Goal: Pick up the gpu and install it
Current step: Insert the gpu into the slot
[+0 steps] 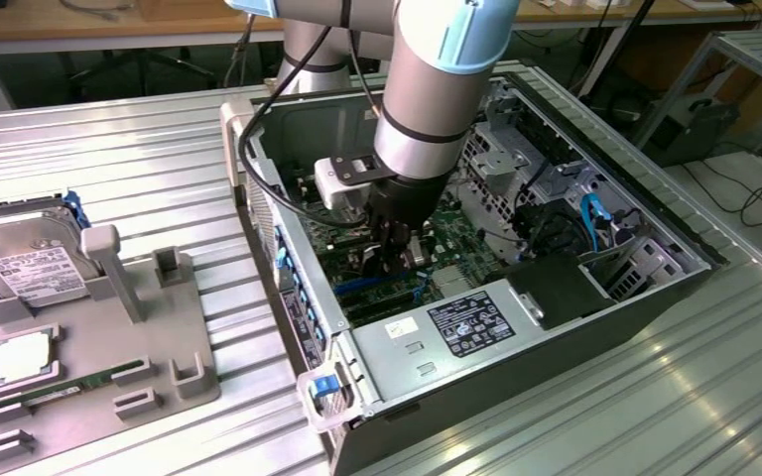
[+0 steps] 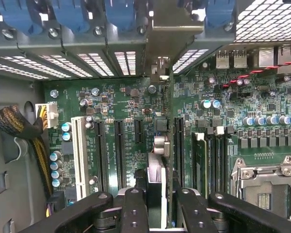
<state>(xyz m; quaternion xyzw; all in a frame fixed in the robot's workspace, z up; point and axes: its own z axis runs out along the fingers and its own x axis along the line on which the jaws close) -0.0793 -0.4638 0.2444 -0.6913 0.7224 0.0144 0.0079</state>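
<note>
Sitting on a ribbed metal table (image 1: 130,149), the open computer case (image 1: 646,288) surrounds the gripper (image 2: 157,204), pinched on the thin gpu (image 2: 157,131).

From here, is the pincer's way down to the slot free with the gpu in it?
Probably yes: the pincer, shut on the gpu, hangs edge-on above the motherboard, and nothing blocks the black slots below.

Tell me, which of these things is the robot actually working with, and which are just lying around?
In the job:
- gripper, shut on the gpu
- open computer case
- motherboard

Lying about:
- hard drive
- memory stick
- grey holder tray
</note>
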